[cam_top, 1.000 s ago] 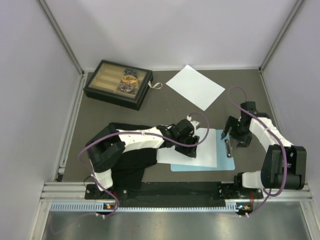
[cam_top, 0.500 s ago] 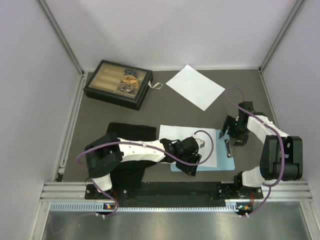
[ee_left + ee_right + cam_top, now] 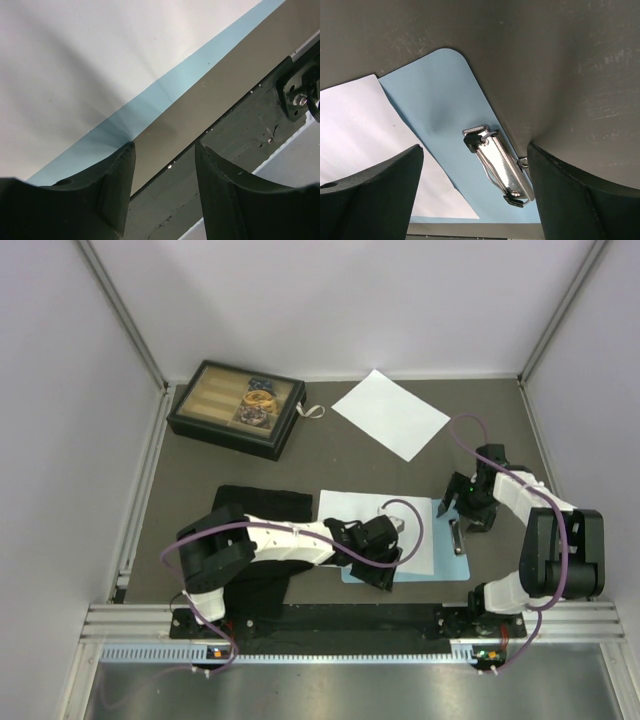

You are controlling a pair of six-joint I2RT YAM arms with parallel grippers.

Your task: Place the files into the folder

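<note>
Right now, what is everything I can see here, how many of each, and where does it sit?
far sheet: one, white, loose on the table near the back wall
near sheet: one, white, lying on the folder
folder: one, light blue, near edge, between the arms
clip: one, silver, at the folder's right short edge
cloth: one, black, left of the folder, partly under the left arm
compartment box: one, dark, far left
small item: one, pale, beside the box; too small to identify
table: one, dark grey-brown
left gripper: one, black, open, at the folder's near edge
right gripper: one, black, open, over the clip
</note>
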